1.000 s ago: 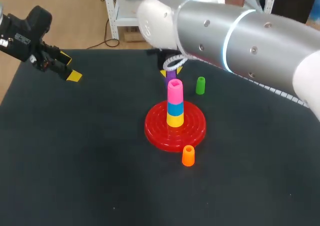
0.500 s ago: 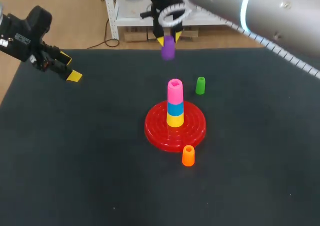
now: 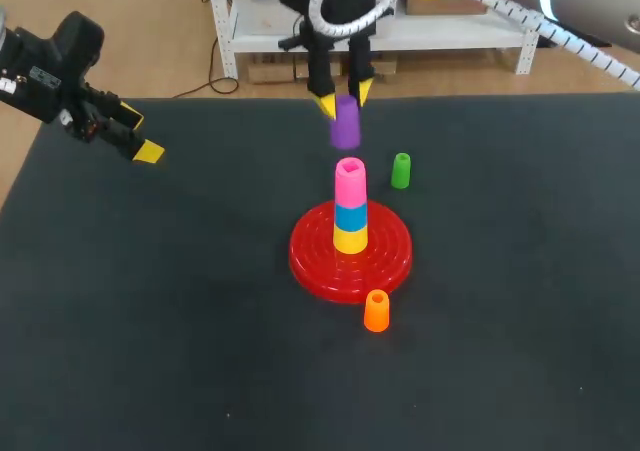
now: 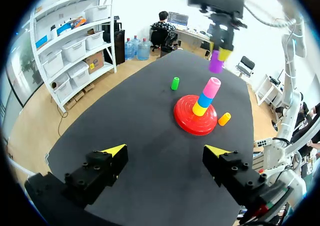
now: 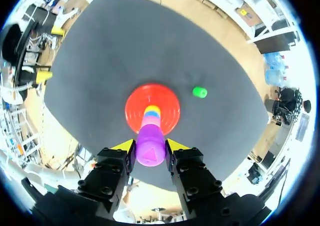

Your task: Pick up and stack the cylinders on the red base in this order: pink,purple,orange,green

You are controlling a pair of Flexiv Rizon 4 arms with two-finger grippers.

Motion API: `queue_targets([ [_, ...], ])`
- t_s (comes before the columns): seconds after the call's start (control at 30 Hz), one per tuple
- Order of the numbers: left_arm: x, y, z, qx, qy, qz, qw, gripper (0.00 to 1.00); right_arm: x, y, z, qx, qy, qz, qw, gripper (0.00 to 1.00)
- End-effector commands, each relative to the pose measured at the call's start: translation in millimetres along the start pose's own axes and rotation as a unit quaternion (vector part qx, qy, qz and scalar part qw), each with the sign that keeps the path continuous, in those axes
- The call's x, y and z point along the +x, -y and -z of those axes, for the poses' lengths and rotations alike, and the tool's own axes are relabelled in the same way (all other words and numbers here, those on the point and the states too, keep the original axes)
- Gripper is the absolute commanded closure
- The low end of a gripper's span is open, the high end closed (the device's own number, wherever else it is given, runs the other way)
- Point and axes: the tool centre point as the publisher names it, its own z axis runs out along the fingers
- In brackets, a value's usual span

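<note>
The red base [image 3: 310, 261] stands mid-table and carries a stack of yellow, blue and a pink cylinder [image 3: 349, 180] on top. My right gripper [image 3: 340, 99] is shut on the purple cylinder [image 3: 346, 124], which hangs in the air just above and behind the pink one. In the right wrist view the purple cylinder [image 5: 150, 146] sits between the fingers, straight over the stack and base [image 5: 137, 105]. The green cylinder [image 3: 401, 170] stands behind the base on the right. The orange cylinder [image 3: 377, 311] stands at the base's front edge. My left gripper [image 4: 165, 151] is open and empty near the table's far left corner.
Dark table [image 3: 150, 321] with free room to the left, right and front of the base. My left arm [image 3: 50, 66] hangs over the back left corner. The table's back edge runs just behind the right gripper.
My right gripper rose with the purple cylinder from low behind the stack, then shifted slightly right and down toward the pink top. The left arm stayed still.
</note>
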Motion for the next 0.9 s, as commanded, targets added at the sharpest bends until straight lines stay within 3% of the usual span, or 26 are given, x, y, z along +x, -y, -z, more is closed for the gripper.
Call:
queue_targets([
  [0.03,1.2,0.2,0,0.0,0.002,-0.001,1.0,0.0,46,-10,-12,0.008,0.155,0.001,0.988,1.0],
  [0.33,1.2,0.2,0,0.0,0.002,-0.001,1.0,0.0,54,-8,-27,0.01,0.155,-0.011,0.988,1.0],
  [0.6,1.2,0.2,0,0.0,0.002,-0.001,1.0,0.0,36,-9,-23,0.018,0.189,-0.012,0.982,1.0],
  [0.9,1.2,0.2,0,0.0,0.002,-0.001,1.0,0.0,19,-7,-28,0.021,0.187,-0.007,0.982,1.0],
])
